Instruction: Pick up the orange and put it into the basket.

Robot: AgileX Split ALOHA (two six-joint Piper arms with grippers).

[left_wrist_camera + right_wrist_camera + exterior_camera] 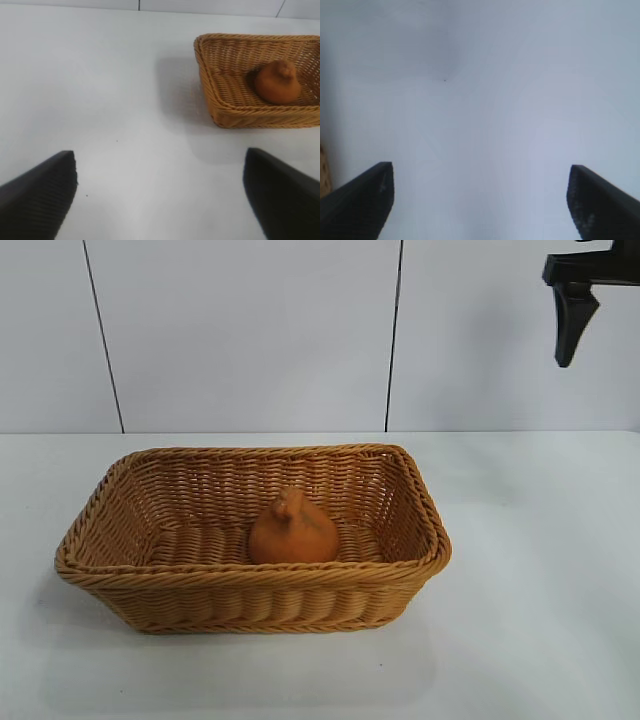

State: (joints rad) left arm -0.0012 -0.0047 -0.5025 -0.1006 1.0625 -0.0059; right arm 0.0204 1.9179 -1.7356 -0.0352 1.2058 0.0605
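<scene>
Tan wicker fills the left and middle of the exterior view: the basket (250,575) sits on the white table (540,590), and the orange (293,530) rests on its woven floor, a little right of centre, knobbly bump upward, apart from all four walls. Judging by that, the task's goal looks met already.

The left gripper (160,200) does not show in the exterior view. Its wrist camera shows both dark fingers spread wide with nothing between them, looking over bare table toward the basket's near corner, well apart from it.

Further right, the right gripper (572,315) hangs high at the top corner of the exterior view, well above the table and off to the basket's right. Its wrist view shows its fingers (357,200) also far apart and empty, with only plain table below and a sliver of wicker at the frame's edge.

Little seems left to go wrong. The likeliest trouble would be an arm swinging low on its way to rest and clipping the braided rim, which could shove the light basket or tip the fruit against a wall.
</scene>
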